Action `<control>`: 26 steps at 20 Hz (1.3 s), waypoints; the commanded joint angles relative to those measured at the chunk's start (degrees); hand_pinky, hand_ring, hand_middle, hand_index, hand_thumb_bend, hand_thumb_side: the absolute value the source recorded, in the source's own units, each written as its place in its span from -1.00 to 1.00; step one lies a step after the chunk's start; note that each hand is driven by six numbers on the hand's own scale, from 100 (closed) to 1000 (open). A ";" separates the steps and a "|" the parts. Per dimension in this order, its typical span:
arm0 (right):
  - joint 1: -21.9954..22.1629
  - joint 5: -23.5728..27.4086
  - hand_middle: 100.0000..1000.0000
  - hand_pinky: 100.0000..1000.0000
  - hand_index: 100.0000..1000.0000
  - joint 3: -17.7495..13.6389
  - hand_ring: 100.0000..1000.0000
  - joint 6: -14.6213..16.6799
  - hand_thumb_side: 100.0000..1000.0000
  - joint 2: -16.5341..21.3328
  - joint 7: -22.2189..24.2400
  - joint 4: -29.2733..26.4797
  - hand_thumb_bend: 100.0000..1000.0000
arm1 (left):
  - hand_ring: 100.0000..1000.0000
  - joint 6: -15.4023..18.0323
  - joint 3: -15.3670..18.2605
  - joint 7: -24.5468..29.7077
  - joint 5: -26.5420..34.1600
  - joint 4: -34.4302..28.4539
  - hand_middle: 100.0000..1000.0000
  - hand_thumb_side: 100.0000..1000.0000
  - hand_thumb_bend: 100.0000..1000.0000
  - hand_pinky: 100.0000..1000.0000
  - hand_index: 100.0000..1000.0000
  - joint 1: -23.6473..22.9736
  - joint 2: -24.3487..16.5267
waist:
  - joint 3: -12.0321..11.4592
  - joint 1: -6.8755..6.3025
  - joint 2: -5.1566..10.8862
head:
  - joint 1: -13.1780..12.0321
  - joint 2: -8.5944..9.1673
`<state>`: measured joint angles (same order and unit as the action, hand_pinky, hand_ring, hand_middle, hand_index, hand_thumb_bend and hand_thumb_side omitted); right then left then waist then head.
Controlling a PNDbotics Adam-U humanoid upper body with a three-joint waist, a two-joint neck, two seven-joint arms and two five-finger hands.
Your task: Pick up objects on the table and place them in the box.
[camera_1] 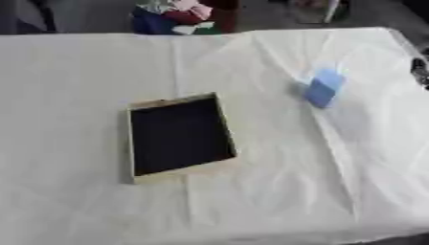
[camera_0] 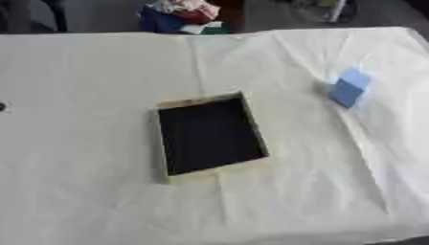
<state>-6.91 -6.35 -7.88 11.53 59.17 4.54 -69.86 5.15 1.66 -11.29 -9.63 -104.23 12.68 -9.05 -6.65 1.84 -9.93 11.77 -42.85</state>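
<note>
A box and a blue block lay on the covered bench.

The bench (camera_0: pixel 84 201) was covered with a pale, wrinkled cloth (camera_0: pixel 318 182). Near the middle stood a shallow box (camera_0: pixel 164 158) with light walls and a dark inside, turned a little askew. I could see nothing in it. A blue block (camera_0: pixel 349 87) stood well apart from the box, toward the far right side of the bench, on the cloth. At the right edge in the right eye view a small dark part (camera_1: pixel 420 71) showed, perhaps the right hand, but I could not tell whether its fingers were released or clenched. A small dark tip, probably of the left hand, showed at the left edge in the left eye view. Behind the far edge lay a pile of colourful things (camera_0: pixel 186 14).
</note>
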 commanded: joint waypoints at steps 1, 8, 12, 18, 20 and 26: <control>0.09 -2.87 0.51 0.62 0.89 -0.20 0.57 0.01 -0.20 1.17 1.96 -1.70 -1.00 | 0.04 0.06 -0.13 0.21 -0.02 -0.79 0.03 0.28 -0.29 0.41 0.28 0.64 -0.74 | 0.19 0.03 0.64 | 0.13 -0.08; 0.34 -7.60 0.54 0.68 0.94 0.41 0.61 0.01 -0.26 0.18 4.47 -4.63 -1.00 | 0.04 0.07 -0.13 0.25 0.00 -0.80 0.03 0.28 -0.29 0.41 0.28 0.60 -0.63 | 0.31 -0.10 0.63 | 0.17 -0.04; 0.23 -11.00 0.57 0.73 0.96 1.03 0.64 -0.02 -0.30 -0.13 5.43 -6.46 -1.00 | 0.04 0.07 -0.15 0.30 0.00 -0.77 0.03 0.28 -0.29 0.41 0.28 0.58 -0.60 | 0.29 -0.08 0.59 | 0.23 -0.07; -0.79 -15.20 0.60 0.77 0.98 2.22 0.68 -0.24 -0.29 -0.41 7.29 -7.79 -0.97 | 0.04 0.10 -0.22 0.40 0.03 -0.76 0.03 0.28 -0.29 0.41 0.28 0.55 -0.58 | 0.16 0.01 0.59 | 0.47 -0.19; -1.38 -16.05 0.62 0.79 0.99 2.75 0.69 -0.22 -0.27 -0.42 8.03 -7.98 -0.96 | 0.04 0.12 -0.26 0.44 0.04 -0.76 0.03 0.28 -0.29 0.41 0.28 0.55 -0.57 | 0.11 0.04 0.61 | 0.61 -0.22; -3.60 -18.24 0.64 0.81 1.00 4.45 0.71 0.03 -0.18 -0.44 10.39 -8.05 -0.88 | 0.04 0.14 -0.37 0.58 0.09 -0.75 0.03 0.28 -0.29 0.41 0.28 0.56 -0.54 | -0.15 0.12 0.66 | 1.16 -0.23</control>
<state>-9.82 -23.87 -3.13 11.44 56.74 14.41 -77.01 5.24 1.35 -10.88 -9.63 -104.23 12.67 -9.01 -6.78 1.85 -9.93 12.73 -42.86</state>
